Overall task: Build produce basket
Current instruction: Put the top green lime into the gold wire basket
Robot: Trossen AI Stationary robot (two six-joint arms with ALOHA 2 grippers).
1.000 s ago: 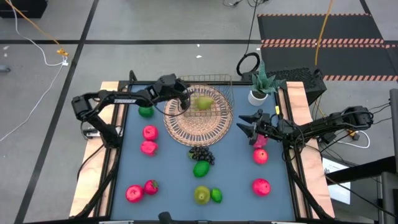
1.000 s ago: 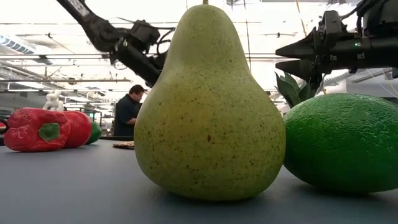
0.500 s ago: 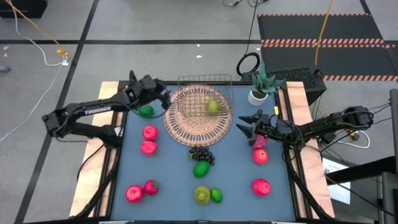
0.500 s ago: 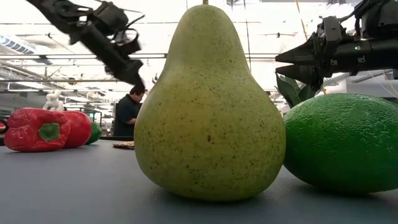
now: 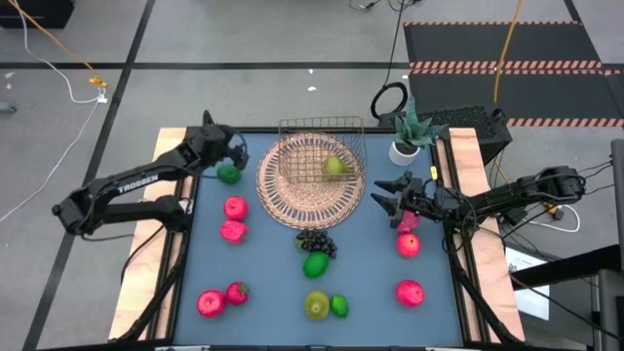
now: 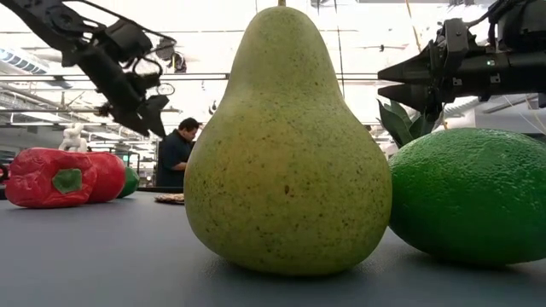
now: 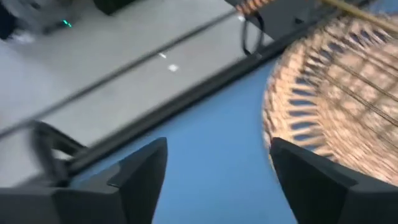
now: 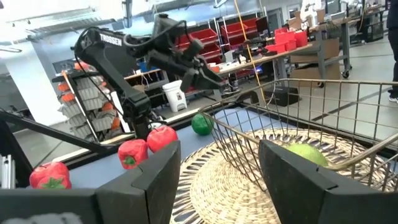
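The round wicker basket (image 5: 310,180) stands at the table's far middle with a yellow-green fruit (image 5: 334,166) lying inside it. My left gripper (image 5: 237,154) hovers open and empty left of the basket, just beyond a green fruit (image 5: 228,175); in its wrist view only blue table shows between its fingers (image 7: 217,155). My right gripper (image 5: 375,198) stays open and empty above the table, right of the basket, pointing at it (image 8: 217,155). More produce lies on the table: pink ones (image 5: 234,218), a grape bunch (image 5: 315,240), a pear (image 5: 316,305).
A white pot with a green plant (image 5: 403,149) stands at the far right. Red fruits (image 5: 409,244) (image 5: 409,292) lie under the right arm, and red ones (image 5: 222,298) at the near left. In the low view the pear (image 6: 286,145) and a lime (image 6: 469,196) fill the foreground.
My left gripper has drawn back from over the basket toward the table's left edge, ending above the green fruit. The yellow-green fruit has stayed in the basket and shifted a little toward its right side.
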